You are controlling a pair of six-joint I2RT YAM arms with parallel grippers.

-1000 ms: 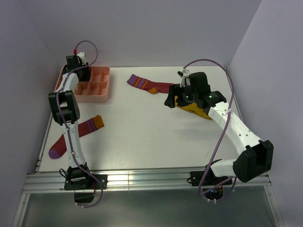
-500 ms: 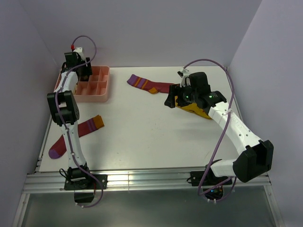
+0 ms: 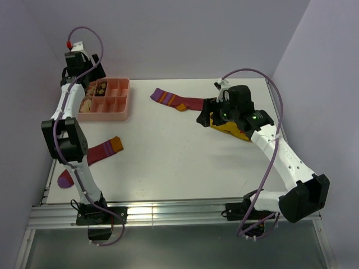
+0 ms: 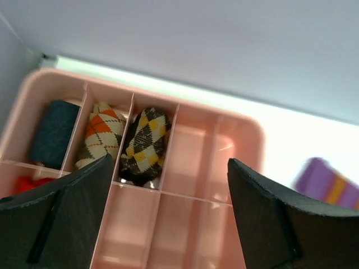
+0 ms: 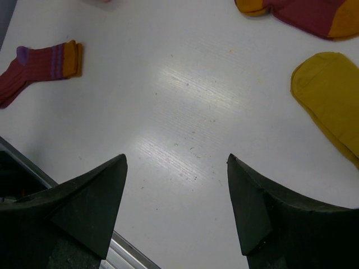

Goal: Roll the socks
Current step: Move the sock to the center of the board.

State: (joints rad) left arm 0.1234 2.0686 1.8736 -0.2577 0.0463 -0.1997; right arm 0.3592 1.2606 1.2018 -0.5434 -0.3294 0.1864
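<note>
One maroon sock (image 3: 176, 100) lies flat at the back middle; it also shows in the right wrist view (image 5: 305, 14). The other maroon sock (image 3: 92, 154) lies at the left, partly behind the left arm, and shows in the right wrist view (image 5: 39, 67). The mustard sock (image 3: 230, 128) lies partly under the right arm (image 5: 331, 101). The brown-and-tan check sock (image 4: 146, 143) sits rolled in a tray compartment (image 3: 100, 88). My left gripper (image 3: 84, 64) is open and empty, high above the tray (image 4: 170, 162). My right gripper (image 3: 205, 119) is open and empty above bare table (image 5: 176, 158).
The pink divided tray (image 3: 120, 109) stands at the back left, its rim visible in the left wrist view (image 4: 247, 120). It also holds an orange-check roll (image 4: 101, 134), a dark blue roll (image 4: 53, 131) and something red (image 4: 28, 184). Walls close in on three sides.
My left gripper has risen up and back from the tray, uncovering the rolls in its far compartments. The right arm has barely moved.
</note>
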